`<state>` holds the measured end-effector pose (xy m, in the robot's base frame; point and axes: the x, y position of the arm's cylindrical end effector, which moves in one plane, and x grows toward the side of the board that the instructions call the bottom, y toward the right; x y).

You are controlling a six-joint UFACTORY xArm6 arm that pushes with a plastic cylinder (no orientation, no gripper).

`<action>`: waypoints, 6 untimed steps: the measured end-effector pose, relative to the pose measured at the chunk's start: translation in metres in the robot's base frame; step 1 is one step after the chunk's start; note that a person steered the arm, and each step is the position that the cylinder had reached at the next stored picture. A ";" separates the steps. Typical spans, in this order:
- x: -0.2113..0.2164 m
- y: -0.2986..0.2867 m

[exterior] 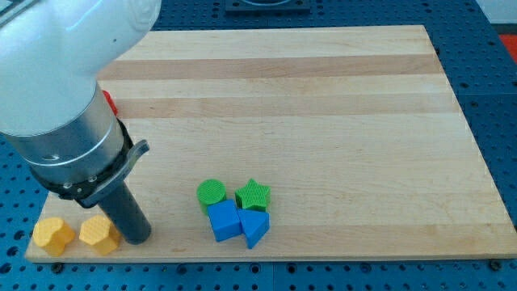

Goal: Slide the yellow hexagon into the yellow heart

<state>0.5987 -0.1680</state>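
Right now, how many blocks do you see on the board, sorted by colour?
Yellow: 2, the hexagon and the heart, at the view's bottom left
Green: 2, a round block and a star
Blue: 2, a cube and a wedge-like block
Red: 1, a sliver mostly hidden behind the arm
Total: 7
My tip sits just right of the hexagon.

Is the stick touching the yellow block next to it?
Touching, it seems. In the camera view my tip sits right against the view's right side of the yellow block, with no gap showing. The other yellow block lies apart, further left.
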 end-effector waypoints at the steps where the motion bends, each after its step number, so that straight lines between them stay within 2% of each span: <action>1: 0.000 -0.010; 4: 0.000 -0.036; 6: 0.002 -0.026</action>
